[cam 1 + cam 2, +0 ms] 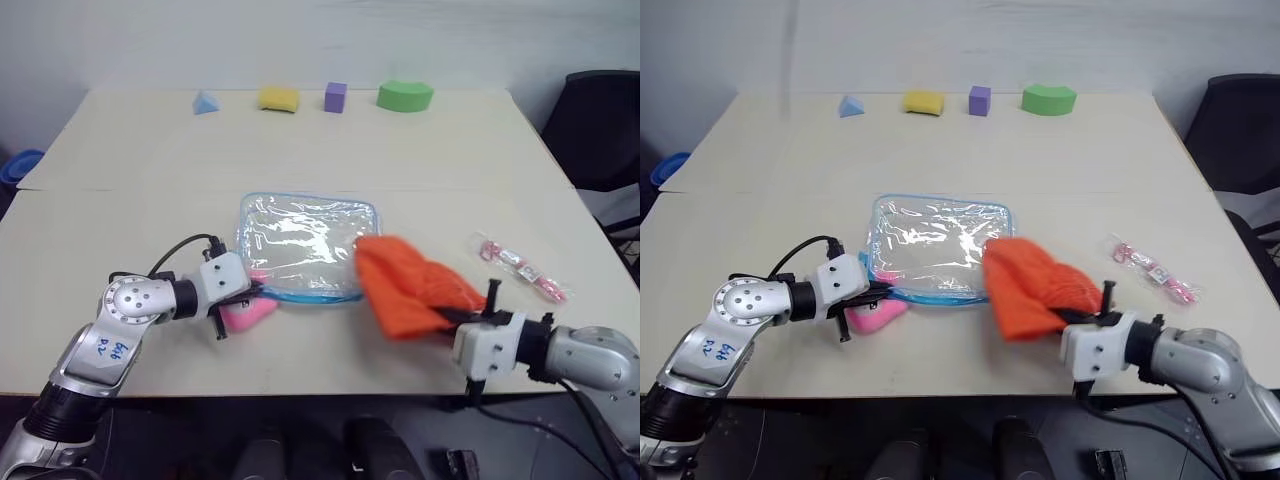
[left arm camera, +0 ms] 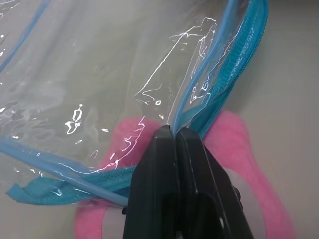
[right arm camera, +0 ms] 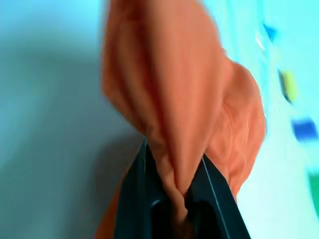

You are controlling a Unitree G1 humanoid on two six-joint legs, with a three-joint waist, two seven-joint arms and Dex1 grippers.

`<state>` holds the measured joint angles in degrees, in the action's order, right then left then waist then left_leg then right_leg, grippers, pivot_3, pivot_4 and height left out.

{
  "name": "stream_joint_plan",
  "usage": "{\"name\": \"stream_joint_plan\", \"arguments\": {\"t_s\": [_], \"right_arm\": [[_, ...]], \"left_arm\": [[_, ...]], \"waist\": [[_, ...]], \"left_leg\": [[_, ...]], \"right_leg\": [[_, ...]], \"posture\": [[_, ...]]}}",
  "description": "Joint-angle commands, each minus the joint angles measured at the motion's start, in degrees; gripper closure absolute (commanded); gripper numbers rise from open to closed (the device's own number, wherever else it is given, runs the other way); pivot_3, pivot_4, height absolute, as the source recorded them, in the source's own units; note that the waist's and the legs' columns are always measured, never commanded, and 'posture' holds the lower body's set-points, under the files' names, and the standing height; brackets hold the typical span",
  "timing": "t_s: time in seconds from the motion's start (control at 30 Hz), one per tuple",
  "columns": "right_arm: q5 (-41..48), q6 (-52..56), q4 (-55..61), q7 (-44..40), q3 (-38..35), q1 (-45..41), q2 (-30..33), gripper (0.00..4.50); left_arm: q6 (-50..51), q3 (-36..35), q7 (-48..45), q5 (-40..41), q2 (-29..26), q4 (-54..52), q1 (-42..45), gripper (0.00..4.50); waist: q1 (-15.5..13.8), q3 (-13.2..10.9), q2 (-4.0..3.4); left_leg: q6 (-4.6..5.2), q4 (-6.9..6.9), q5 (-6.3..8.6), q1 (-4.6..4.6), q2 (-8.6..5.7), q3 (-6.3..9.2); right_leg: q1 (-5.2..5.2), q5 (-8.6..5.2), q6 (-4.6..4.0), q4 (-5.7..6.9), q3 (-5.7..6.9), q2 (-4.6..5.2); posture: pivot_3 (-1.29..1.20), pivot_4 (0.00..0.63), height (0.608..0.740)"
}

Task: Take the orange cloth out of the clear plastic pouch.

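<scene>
Beige bench (image 1: 120, 250): left gripper (image 2: 175, 134) is pinching clear plastic pouch (image 1: 305, 240) by its blue edge; right gripper (image 3: 174, 196) is clamping orange cloth (image 1: 410, 288), seemingly free beside pouch. Extraction apparently finishing; next, set cloth down.

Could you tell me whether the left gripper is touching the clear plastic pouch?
Touching. In the left wrist view the left gripper is shut on the blue edging of the clear plastic pouch, pinching it between its fingers.
</scene>
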<state>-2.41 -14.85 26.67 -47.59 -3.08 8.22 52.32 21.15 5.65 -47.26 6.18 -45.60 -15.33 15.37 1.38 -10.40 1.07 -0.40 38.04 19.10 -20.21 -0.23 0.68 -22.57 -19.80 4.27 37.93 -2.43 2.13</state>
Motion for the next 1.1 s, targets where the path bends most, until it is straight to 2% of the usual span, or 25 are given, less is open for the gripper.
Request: {"name": "stream_joint_plan", "arguments": {"t_s": [0.03, 0.17, 0.37, 0.47, 0.57, 0.67, 0.73, 0.9, 1.1], "right_arm": [[-2.0, -1.2, -1.7, -1.1, -0.5, 3.2, 1.4, 4.48], [-4.5, -1.8, -6.8, -0.2, -1.7, 4.6, 2.1, 4.48], [-7.0, -5.9, -15.2, -3.3, -5.7, 12.1, 9.2, 4.48], [-13.3, -7.1, -22.2, 3.3, -6.9, 8.5, 10.5, 4.48], [-17.7, -2.9, -27.0, 11.7, -8.3, 0.6, 9.5, 4.48], [-18.3, -2.4, -27.1, 13.3, -7.5, -2.6, 8.7, 4.48], [-16.3, -2.9, -25.1, 12.1, -6.3, -3.0, 7.7, 4.48], [-1.4, -3.0, -14.1, 2.9, -3.6, -0.7, 4.3, 4.48], [-0.2, -0.5, -11.4, -0.5, -1.1, -1.7, 3.9, 4.48]], "left_arm": [[1.0, 0.9, -1.0, -0.6, -0.1, 1.3, -0.3, 4.5], [0.9, 0.9, -1.5, -0.5, -0.1, 1.3, -0.1, 4.5], [0.5, 0.9, -2.0, -0.7, -0.2, 2.3, 0.7, 4.5], [0.3, 1.1, -2.1, -0.9, -0.1, 3.0, 1.5, 4.5], [0.1, 1.4, -2.2, -1.1, 0.2, 3.6, 2.3, 4.5], [-0.2, 1.9, -2.3, -1.2, 0.5, 4.1, 2.8, 4.5], [-0.5, 2.2, -2.5, -1.1, 0.7, 4.1, 3.0, 4.5], [1.6, 1.0, -3.3, 1.4, 1.4, 3.3, 3.7, 4.5], [3.1, 0.8, -4.7, 3.4, 2.1, 1.4, 3.9, 4.5]], "waist": [[-0.1, 0.0, 0.01], [0.2, 0.0, 0.0], [0.0, 0.1, 0.13], [0.0, 0.3, 0.4], [0.1, 0.3, 0.4], [0.1, 0.3, 0.21], [0.1, 0.3, 0.18], [0.2, 0.2, 0.03], [0.1, 0.1, 0.01]], "left_leg": [[0.03, 0.02, 0.02, 0.0, -0.02, 0.02], [0.06, 0.03, 0.03, 0.02, -0.06, 0.01], [0.06, 0.01, 0.03, 0.05, -0.06, 0.03], [0.07, 0.03, 0.03, 0.09, -0.06, 0.15], [0.08, 0.15, 0.03, 0.13, -0.09, 0.16], [0.07, 0.07, -0.01, 0.02, -0.16, 0.13], [0.02, -0.05, -0.03, -0.01, -0.07, 0.17], [-0.02, -0.09, -0.03, -0.03, 0.04, 0.2], [0.02, 0.03, 0.0, -0.03, -0.04, 0.22]], "right_leg": [[0.04, 0.0, 0.0, -0.04, 0.04, 0.05], [0.07, 0.0, 0.01, -0.04, 0.05, 0.09], [0.13, 0.0, 0.01, -0.07, 0.08, 0.07], [0.24, 0.0, 0.01, -0.12, 0.18, 0.09], [0.34, 0.02, 0.04, -0.15, 0.22, 0.16], [0.15, 0.04, 0.07, -0.1, 0.19, 0.2], [0.05, -0.01, -0.02, -0.07, 0.23, 0.08], [0.04, -0.04, -0.08, -0.04, 0.24, -0.05], [0.11, -0.03, -0.05, -0.04, 0.26, 0.08]], "posture": [[0.0, 0.15, 0.74], [0.0, 0.15, 0.74], [0.0, 0.15, 0.74], [0.0, 0.15, 0.74], [0.0, 0.15, 0.74], [0.0, 0.15, 0.74], [0.0, 0.15, 0.74], [0.0, 0.15, 0.74], [0.0, 0.15, 0.74]]}}
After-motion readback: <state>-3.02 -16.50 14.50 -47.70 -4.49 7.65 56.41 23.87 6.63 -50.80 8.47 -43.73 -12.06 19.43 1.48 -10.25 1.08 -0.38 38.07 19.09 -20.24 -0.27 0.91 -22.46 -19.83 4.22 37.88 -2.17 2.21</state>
